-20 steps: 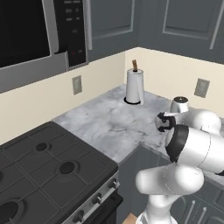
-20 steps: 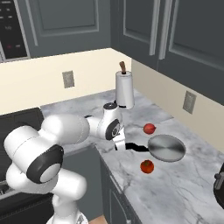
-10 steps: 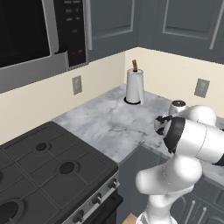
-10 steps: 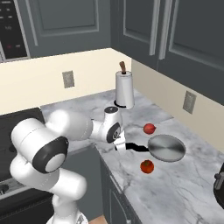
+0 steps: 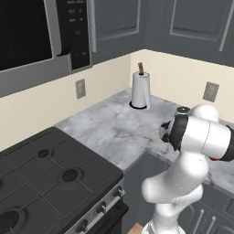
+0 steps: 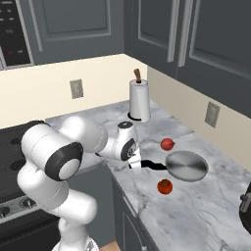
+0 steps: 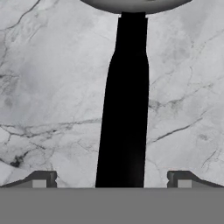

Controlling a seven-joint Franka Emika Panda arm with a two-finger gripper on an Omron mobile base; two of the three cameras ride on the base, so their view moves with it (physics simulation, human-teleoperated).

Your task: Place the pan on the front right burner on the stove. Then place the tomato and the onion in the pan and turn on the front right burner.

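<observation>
Pan (image 7: pixel 135 4) bowl cut off by top edge

The small round shallow silver-metal pan (image 6: pixel 186 165) lies flat on the marbled grey table (image 6: pixel 206 211), its long black handle (image 7: pixel 124 105) running back between the two dark fingers (image 7: pixel 41 178), which stand wide apart on either side of it. One red round fruit (image 6: pixel 167 144) sits beyond the fingers, near the pan's rim; another (image 6: pixel 164 186) lies on the table on the pan's other side. The black gas stove (image 5: pixel 45 178) lies well apart from the fingers, its front right burner (image 5: pixel 69 175) bare.

A glossy white arm (image 6: pixel 73 147) of rounded segments with dark joint bands and dark fingertips (image 7: pixel 41 178).
</observation>
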